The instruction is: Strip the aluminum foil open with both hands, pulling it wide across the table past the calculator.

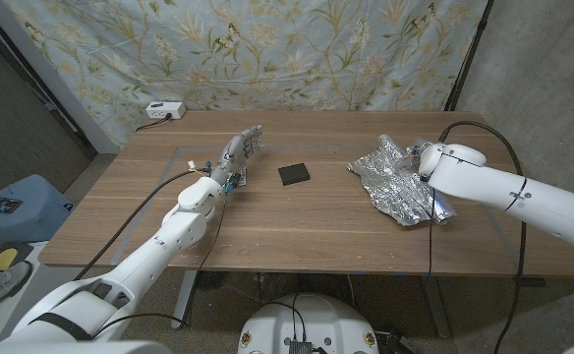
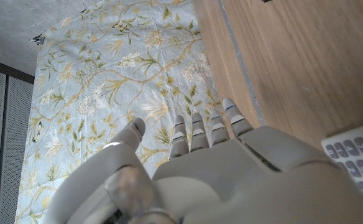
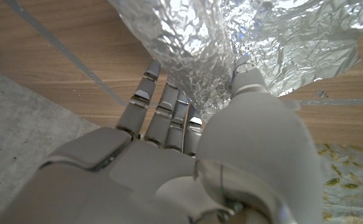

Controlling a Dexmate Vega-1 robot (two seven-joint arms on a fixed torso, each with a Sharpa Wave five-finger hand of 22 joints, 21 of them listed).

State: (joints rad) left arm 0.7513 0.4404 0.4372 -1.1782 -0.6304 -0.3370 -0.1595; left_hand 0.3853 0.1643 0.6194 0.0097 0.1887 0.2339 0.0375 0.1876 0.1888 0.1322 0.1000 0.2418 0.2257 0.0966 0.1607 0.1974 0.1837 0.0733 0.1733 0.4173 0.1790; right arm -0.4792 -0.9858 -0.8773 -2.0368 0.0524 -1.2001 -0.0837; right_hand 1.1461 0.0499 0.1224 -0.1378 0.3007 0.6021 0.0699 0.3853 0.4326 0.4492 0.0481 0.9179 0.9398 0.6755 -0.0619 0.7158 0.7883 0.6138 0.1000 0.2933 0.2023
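While the right hand (image 3: 188, 155) has the crumpled aluminum foil (image 1: 395, 179) pinched between thumb and fingers on the table's right side, the left hand (image 1: 240, 149) is up off the wooden table (image 1: 120, 216) with fingers spread apart and nothing in them, just left of the black block. So only one end of the foil is held right now. I'd guess the step in hand is getting that left hand across to the foil's near-left edge (it's well apart from it, with the black block in between). Best bet: keep the right pinch firm, reach over the black block rather than brushing it, grab a loose corner not the wad, then pull slow so it doesn't tear.
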